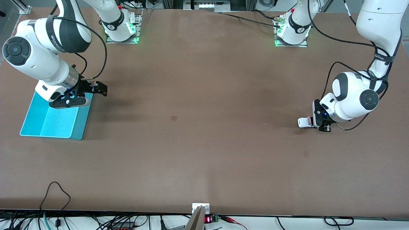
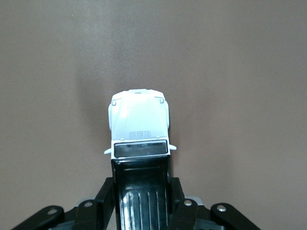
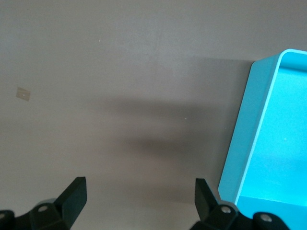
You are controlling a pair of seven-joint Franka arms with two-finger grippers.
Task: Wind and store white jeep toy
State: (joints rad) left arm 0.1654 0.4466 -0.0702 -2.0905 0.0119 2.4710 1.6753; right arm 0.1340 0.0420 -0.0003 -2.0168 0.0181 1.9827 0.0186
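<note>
Our left tool [image 1: 322, 125] clamps the rear of the white jeep toy [image 1: 305, 122] on the tabletop [image 1: 204, 127] at the left arm's end. A skewed pull-back could twist it loose. Our right tool [image 1: 85, 94] waits spread over the turquoise bin [image 1: 51, 123]'s rim; open tabletop lies between.

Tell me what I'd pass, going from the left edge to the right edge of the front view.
Turquoise bin → right gripper, open, by the bin's rim → bare brown table → white jeep toy → left gripper, shut on the jeep's rear.
</note>
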